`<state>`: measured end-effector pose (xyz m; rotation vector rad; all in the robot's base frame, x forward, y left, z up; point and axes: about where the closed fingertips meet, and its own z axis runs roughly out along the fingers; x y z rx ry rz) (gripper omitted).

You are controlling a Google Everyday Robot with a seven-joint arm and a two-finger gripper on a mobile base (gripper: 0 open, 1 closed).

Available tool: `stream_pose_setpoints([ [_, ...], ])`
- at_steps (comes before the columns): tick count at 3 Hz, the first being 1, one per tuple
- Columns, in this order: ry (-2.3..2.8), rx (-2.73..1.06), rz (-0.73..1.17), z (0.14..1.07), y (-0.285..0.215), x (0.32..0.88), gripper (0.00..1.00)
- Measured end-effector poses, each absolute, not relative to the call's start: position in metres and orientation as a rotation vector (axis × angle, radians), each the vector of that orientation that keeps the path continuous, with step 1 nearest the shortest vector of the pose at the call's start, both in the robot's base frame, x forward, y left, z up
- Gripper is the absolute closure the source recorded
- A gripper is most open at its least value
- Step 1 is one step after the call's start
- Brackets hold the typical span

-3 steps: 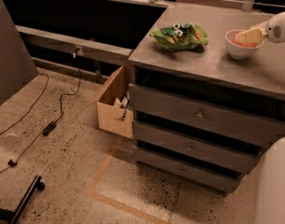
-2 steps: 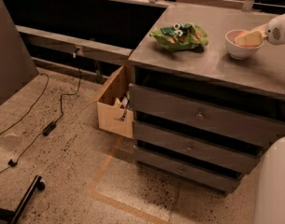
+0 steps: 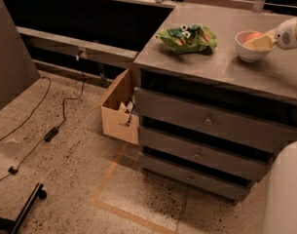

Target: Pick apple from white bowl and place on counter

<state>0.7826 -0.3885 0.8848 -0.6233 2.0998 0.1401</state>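
The white bowl (image 3: 249, 49) stands on the grey counter (image 3: 221, 67) near its right side. The apple (image 3: 253, 35) shows as a reddish-orange curve inside the bowl, mostly hidden. My gripper (image 3: 259, 43) reaches in from the right edge of the view, and its pale fingertips (image 3: 261, 44) sit over the bowl's right rim, right at the apple.
A green snack bag (image 3: 188, 37) lies on the counter left of the bowl. The cabinet has three drawers with small knobs (image 3: 208, 122). A tan cardboard box (image 3: 120, 107) sits on the floor at its left. Cables (image 3: 50, 130) run across the floor.
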Motion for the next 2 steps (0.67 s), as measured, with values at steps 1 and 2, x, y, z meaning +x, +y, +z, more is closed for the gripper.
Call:
stream_pose_setpoints([
  [1,2.101,-0.628,0.134,0.8838,-0.3877,0.7843,0.66],
  [2,2.101,-0.628,0.134,0.8852,-0.3875,0.7843,0.90],
])
